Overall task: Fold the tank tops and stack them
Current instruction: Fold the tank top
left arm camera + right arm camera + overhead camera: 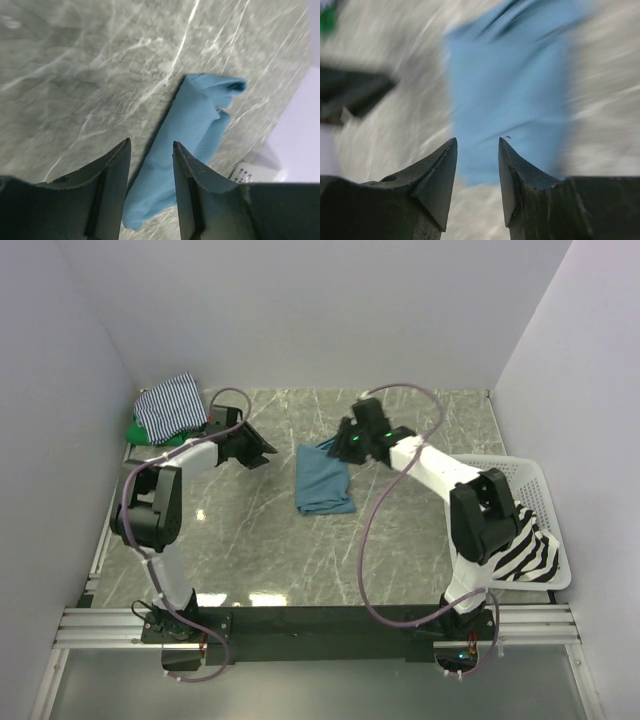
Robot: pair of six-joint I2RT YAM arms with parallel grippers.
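The teal-blue tank top (323, 480) lies folded in a narrow strip at mid table; it also shows in the left wrist view (190, 130) and, blurred, in the right wrist view (510, 85). My left gripper (262, 452) is open and empty, just left of it above the table (151, 145). My right gripper (340, 445) is open and empty over the top's far end (477, 141). The thin navy-white striped top (172, 405) lies on the green top (150, 435) at the far left corner. The bold black-white striped top (525, 550) lies in the basket's near part.
The white lattice basket (530, 475) stands at the right edge of the marble table (250, 540); a bit of it shows in the left wrist view (250, 172). White walls close in the back and both sides. The right wrist view is motion-blurred.
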